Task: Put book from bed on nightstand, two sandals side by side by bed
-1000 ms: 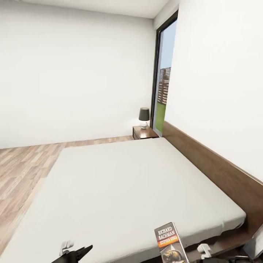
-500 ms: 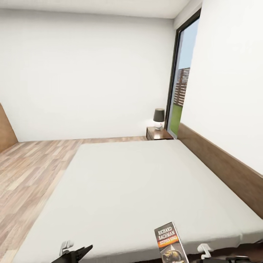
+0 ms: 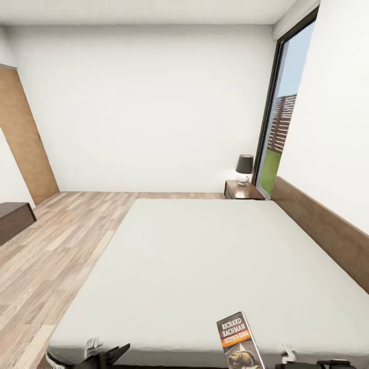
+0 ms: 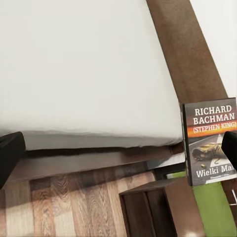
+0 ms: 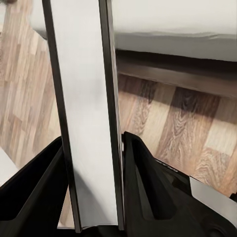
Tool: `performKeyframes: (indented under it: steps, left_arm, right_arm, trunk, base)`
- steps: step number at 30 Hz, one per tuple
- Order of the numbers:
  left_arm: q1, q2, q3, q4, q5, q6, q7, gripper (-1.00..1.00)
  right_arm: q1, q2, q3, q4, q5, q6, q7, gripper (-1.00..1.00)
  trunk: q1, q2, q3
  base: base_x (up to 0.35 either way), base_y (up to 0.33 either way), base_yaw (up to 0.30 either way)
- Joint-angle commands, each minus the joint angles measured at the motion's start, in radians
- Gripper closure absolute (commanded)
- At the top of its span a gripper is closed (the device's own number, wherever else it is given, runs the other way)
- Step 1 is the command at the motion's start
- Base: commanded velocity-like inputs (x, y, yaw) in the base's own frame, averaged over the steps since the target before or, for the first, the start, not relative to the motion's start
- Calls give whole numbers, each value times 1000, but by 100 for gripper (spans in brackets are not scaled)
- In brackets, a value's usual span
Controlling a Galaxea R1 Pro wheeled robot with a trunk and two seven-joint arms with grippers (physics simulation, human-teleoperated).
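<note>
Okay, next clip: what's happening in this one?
The robot is in a bedroom at the side of the bed, carrying the book upright in its right claw, whose fingers press on both sides of it. The left claw is open and holds nothing. The nightstand with its lamp stands at the far side of the bed, by the window. The book is not yet set down.

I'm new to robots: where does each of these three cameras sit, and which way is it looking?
Head view: from the robot's head, across the bed toward the nightstand; left gripper at the bottom edge.
Left wrist view: beside the left gripper, facing the bed's edge and floor; dark fingertips show.
Right wrist view: behind the right gripper, clamped on the book, edge-on.
Shared: the book.
</note>
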Motion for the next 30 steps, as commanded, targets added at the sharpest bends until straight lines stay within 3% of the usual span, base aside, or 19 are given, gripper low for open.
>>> performKeyframes:
  steps: [1, 17, 30]
  left_arm:
    - [-1, 0, -8, 2, 9, -8, -1, -100]
    - [-1, 0, -9, 2, 9, -8, -1, -100]
    - [-1, 0, -8, 2, 9, -8, -1, -100]
  right_arm:
    - [0, -1, 5, -1, -10, 9, 0, 100]
    - [0, -1, 5, -1, -10, 9, 0, 100]
    - [-1, -1, 5, -1, -10, 9, 0, 100]
  trunk:
    - [1, -1, -1]
    - [1, -1, 5]
    - [1, -1, 10]
  base:
    - [0, 0, 271]
    - [-3, 0, 267]
    - [-190, 0, 223]
